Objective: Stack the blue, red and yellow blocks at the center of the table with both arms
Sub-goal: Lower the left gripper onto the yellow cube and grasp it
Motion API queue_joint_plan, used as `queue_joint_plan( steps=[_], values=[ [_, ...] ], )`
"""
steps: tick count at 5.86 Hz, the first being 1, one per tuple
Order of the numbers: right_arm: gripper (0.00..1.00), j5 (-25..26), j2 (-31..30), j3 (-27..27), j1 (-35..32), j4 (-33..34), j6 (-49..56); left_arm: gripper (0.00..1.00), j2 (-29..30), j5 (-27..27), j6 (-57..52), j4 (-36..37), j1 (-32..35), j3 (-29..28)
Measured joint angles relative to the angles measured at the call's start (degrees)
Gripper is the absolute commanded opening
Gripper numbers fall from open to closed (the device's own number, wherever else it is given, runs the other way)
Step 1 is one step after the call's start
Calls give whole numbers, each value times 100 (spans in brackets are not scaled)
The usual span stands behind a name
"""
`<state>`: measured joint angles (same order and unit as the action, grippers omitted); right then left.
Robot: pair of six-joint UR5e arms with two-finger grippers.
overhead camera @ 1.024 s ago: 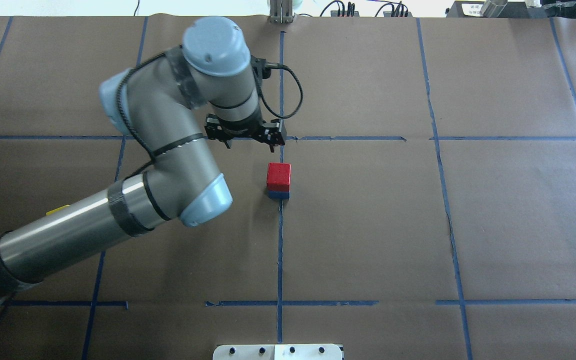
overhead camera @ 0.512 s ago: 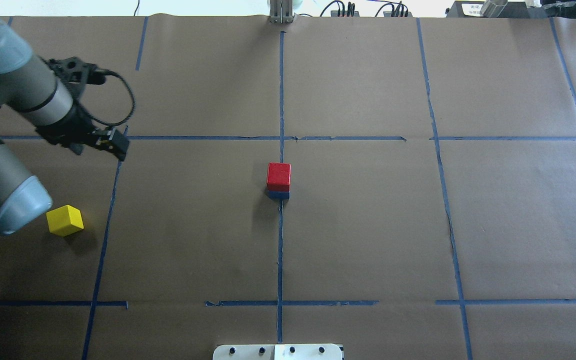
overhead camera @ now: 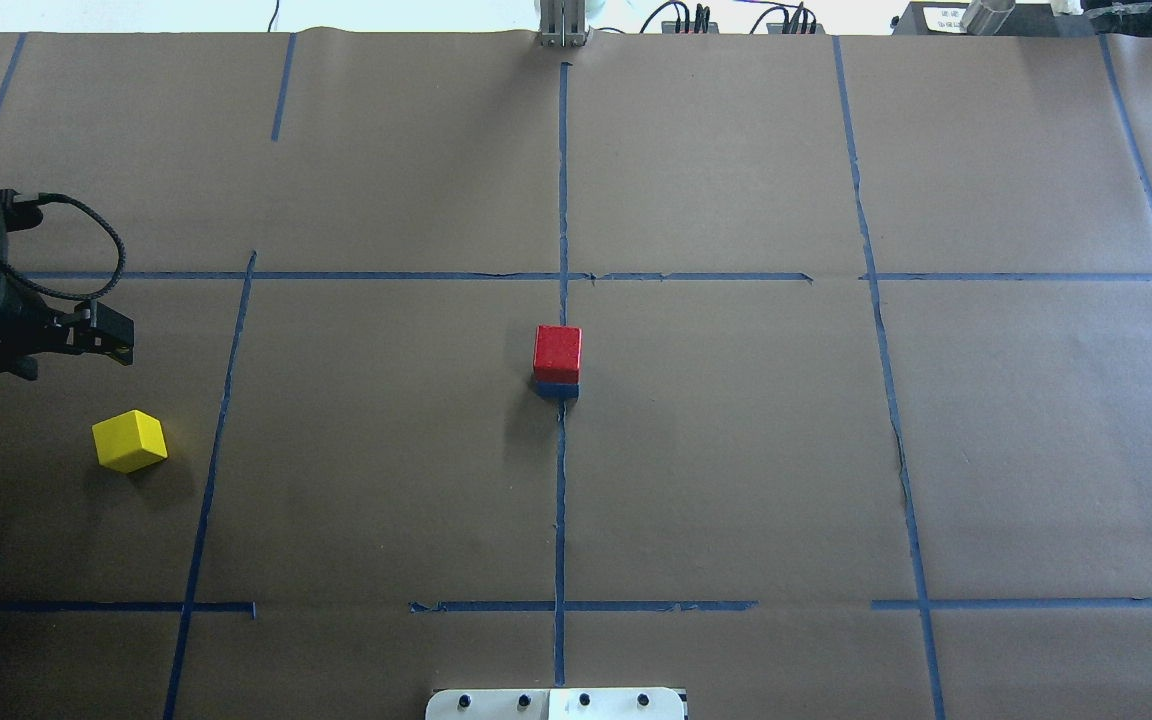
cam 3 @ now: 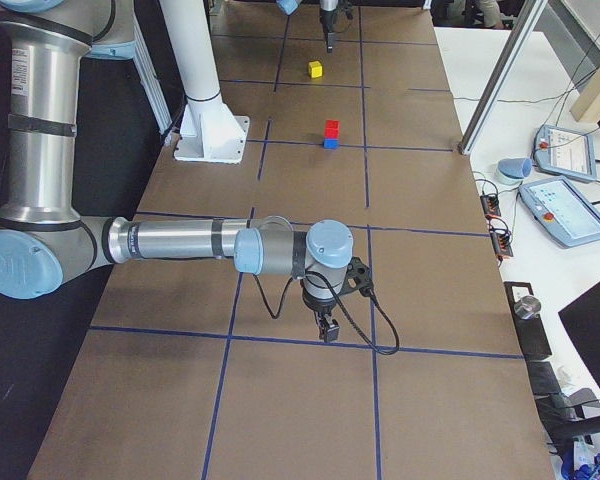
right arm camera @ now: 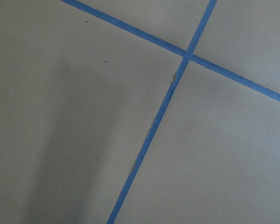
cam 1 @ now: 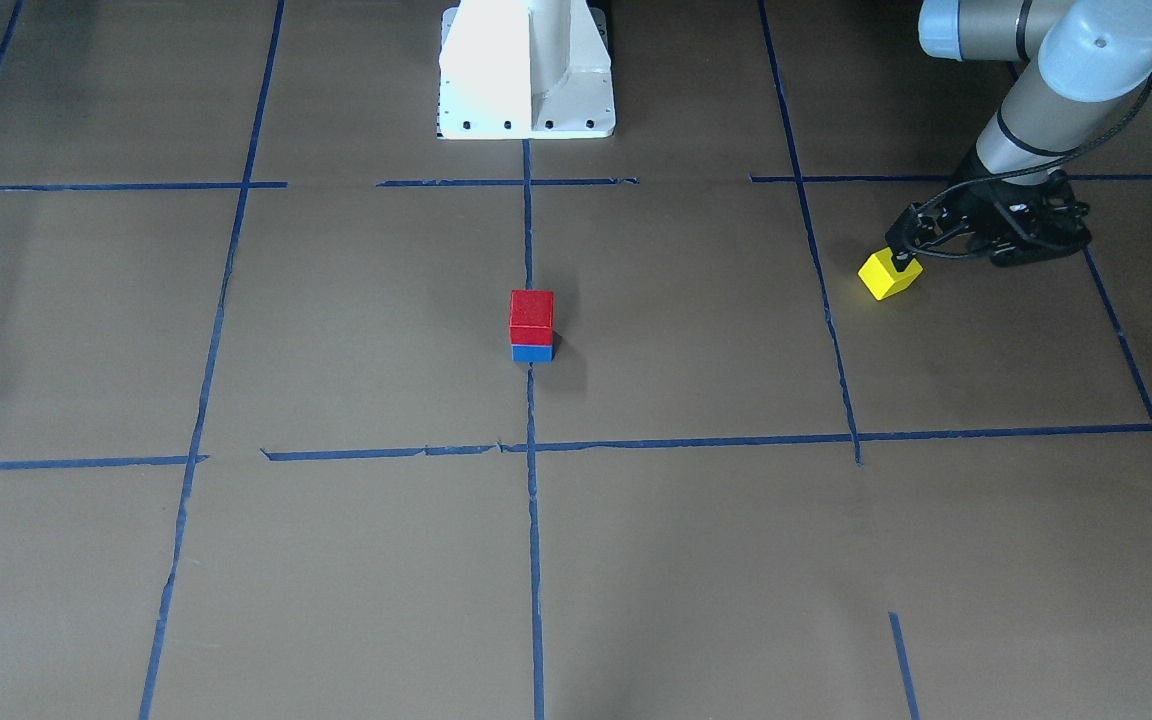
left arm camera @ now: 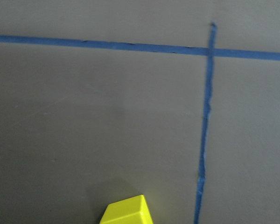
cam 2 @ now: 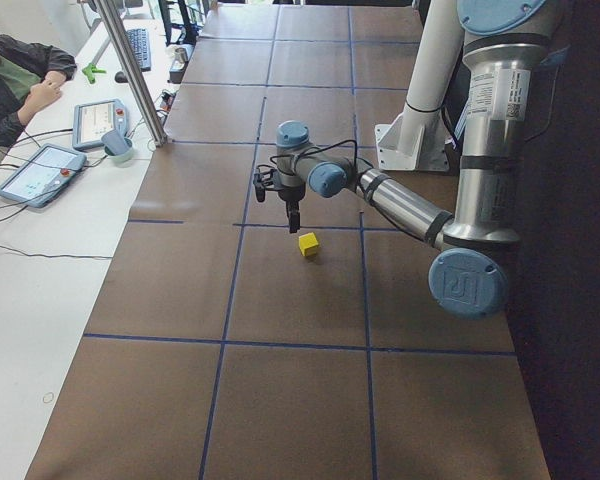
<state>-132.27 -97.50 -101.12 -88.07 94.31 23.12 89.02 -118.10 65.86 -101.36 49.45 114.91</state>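
The red block (overhead camera: 557, 350) sits on top of the blue block (overhead camera: 557, 390) at the middle of the surface (overhead camera: 736, 450). Their sides are nearly in line, so two of the three levels look finished. The yellow block (overhead camera: 130, 441) lies alone on the surface, turned a little against the tape lines (overhead camera: 226, 400).

The left end effector (overhead camera: 111, 338) hangs near this block, above the surface and not touching it. The block is a little to the robot's side of it, and in the left wrist view only its top corner shows at the lower edge. I judge that the arm is placed here to line up over the block before it descends. The fingers are seen from the side, but they are wide open. The stack is well apart from this end effector, toward the robot's right.

The right end effector (cam 3: 327, 326) points down high above the surface, near a tape crossing, far from the stack. It shows only in the side view, so I cannot tell its opening. Probably it waits there so that the centre is free.
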Motion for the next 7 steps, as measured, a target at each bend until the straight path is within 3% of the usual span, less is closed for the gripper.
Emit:
queue_joint_plan(
  steps=[1, 3, 6, 7],
  values=[
    [100, 0, 5, 13, 0, 0, 2, 100, -186, 375, 726, -451, -390, -14],
    [100, 7, 14, 29, 0, -6, 8, 100, -231, 886, 1345, -650, -1029, -89],
    [100, 7, 20, 30, 0, -9, 9, 100, -243, 946, 1167, -670, -1143, -342],
    [100, 6, 23, 28, 0, -9, 9, 93, -227, 944, 1123, -752, -1151, -499]
  ],
)
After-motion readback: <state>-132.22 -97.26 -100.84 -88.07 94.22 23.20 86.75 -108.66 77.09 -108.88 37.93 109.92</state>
